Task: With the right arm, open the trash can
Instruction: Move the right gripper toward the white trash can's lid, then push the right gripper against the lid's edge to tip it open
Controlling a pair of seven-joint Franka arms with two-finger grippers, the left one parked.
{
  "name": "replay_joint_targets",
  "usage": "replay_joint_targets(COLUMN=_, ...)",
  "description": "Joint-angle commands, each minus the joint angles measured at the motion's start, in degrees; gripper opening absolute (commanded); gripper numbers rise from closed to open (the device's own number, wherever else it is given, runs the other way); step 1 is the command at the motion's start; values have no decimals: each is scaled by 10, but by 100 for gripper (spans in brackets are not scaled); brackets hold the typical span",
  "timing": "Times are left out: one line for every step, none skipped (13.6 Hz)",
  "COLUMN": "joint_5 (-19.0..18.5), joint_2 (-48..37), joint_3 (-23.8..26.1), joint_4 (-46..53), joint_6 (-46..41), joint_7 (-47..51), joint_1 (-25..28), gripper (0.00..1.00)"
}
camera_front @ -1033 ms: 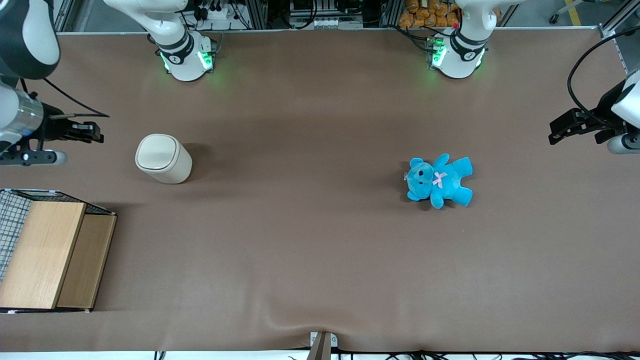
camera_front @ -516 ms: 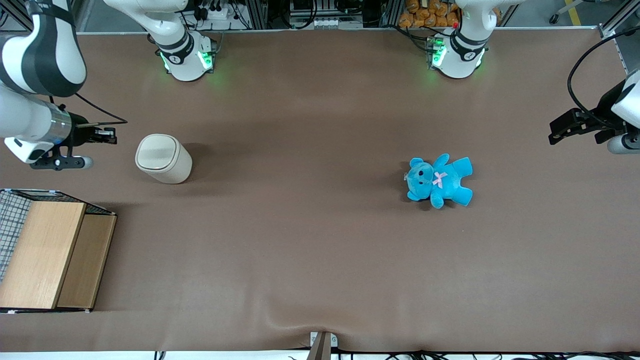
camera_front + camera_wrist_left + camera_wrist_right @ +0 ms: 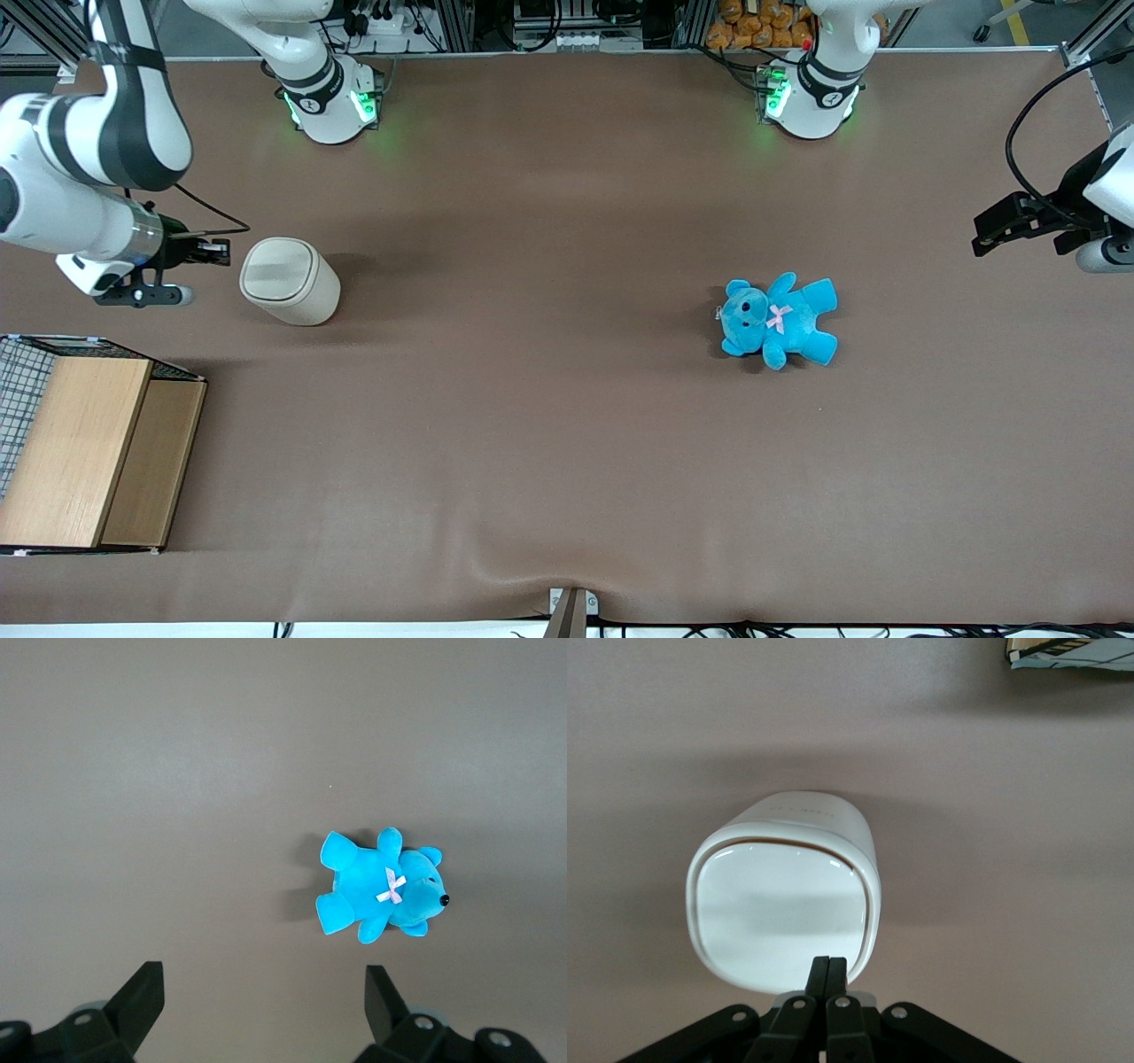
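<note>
While gripper [image 3: 221,252] nears trash can [image 3: 290,281], teddy [image 3: 779,319] well apart.

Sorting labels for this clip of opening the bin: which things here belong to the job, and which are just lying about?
Job:
- cream-white plastic trash can, flip lid shut
- black two-finger gripper, fingers shut, beside the can at lid height

Lying about:
- blue plush teddy
- wooden-topped wire crate

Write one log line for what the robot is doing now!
phase: approach | gripper: shut, beside trash can lid edge | lid: closed | teddy: untouched
</note>
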Motion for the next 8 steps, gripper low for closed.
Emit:
replay_joint_targets(joint_5=-9, joint_2=-12, joint_3=3, joint_4=-36, joint_6=37, joint_7=-15, joint_1=-13, gripper=0)
replay_joint_targets(joint_5=-9, joint_2=-12, joint_3=3, joint_4=-46, joint_6=51, joint_7=-15, joint_1=-13, gripper=0)
replay_joint_targets(joint_5=-9, joint_2=-11, joint_3=4, joint_4=-54, joint_6=61, joint_7=-15, joint_1=-13, gripper=0)
replay_joint_targets(joint_5=-9, joint_2=-8, joint_3=3, joint_4=-56, joint_6=63, joint_7=-14, joint_1=-12, gripper=0)
replay_joint_targets(joint_5=-9, joint_2=-4, joint_3=3, joint_4=-57, joint_6=64, joint_7=-15, joint_1=-13, gripper=0)
replay_joint_targets(joint_5=-9, joint_2=-2, joint_3=3, joint_4=-57, joint_6=66, joint_7=-15, joint_1=-13, gripper=0)
replay_joint_targets(joint_5=-9, joint_2=-2, joint_3=3, joint_4=-59, joint_6=65, joint_7=-15, joint_1=-13, gripper=0)
replay_joint_targets(joint_5=-9, joint_2=-1, joint_3=3, joint_4=-62, joint_6=68, joint_7=-15, joint_1=-13, gripper=0)
